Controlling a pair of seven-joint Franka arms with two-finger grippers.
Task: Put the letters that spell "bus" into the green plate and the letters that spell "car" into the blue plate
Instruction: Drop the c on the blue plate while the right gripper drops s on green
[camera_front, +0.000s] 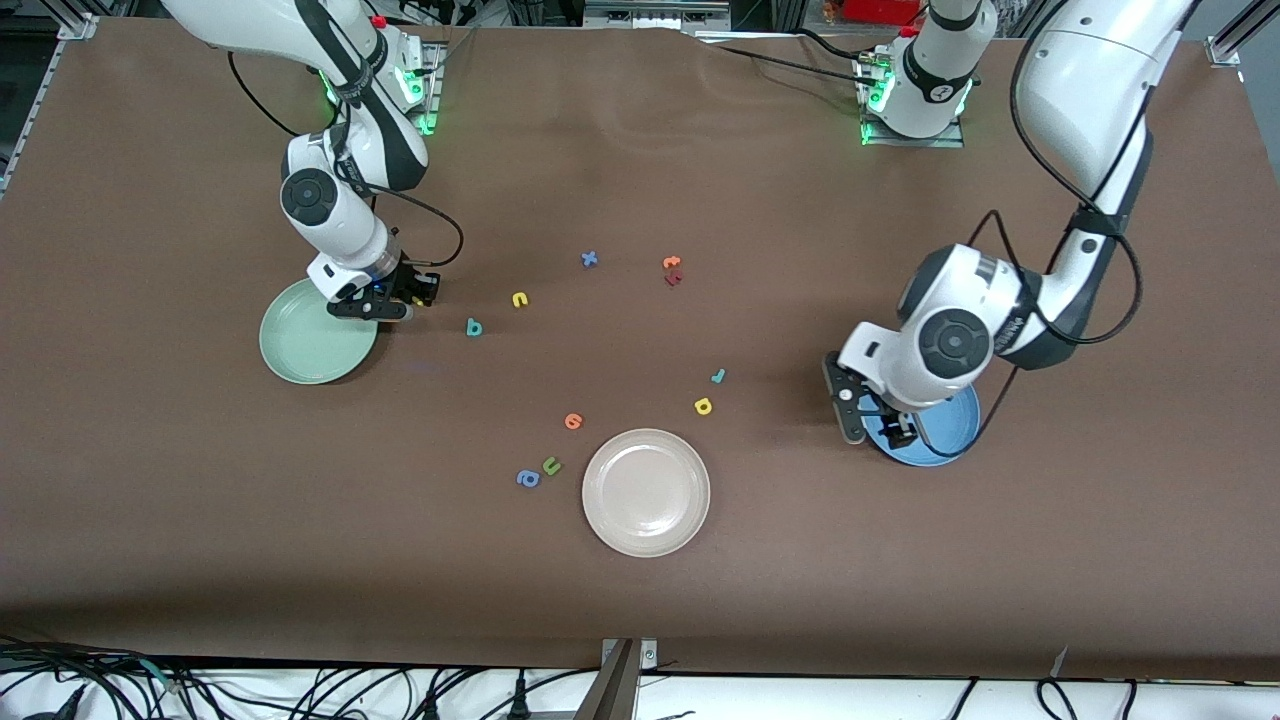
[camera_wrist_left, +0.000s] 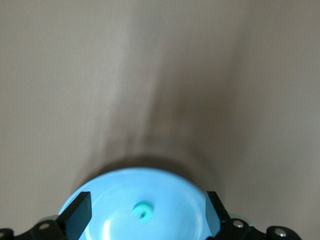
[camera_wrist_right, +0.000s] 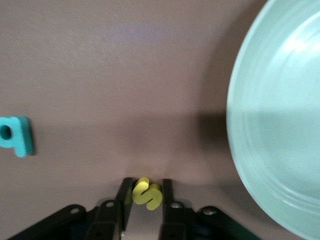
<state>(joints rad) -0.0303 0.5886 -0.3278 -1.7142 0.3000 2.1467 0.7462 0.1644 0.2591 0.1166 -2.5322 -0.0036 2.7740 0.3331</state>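
Nearest us lies the beige plate (camera_front: 646, 492), one of three plates. Our right gripper (camera_front: 385, 305) clamps the yellow "s" (camera_wrist_right: 146, 193) beside the green plate (camera_front: 312, 350); a loose pinch could drop it short. Our left gripper (camera_front: 872, 415) stands apart over the blue plate (camera_front: 945, 440), which holds one teal "c" (camera_wrist_left: 142, 210).

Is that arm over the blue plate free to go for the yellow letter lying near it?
Probably yes. The left gripper hangs open over the blue plate, the teal "c" already in it. The yellow "a" lies alone on bare table, toward the beige plate.
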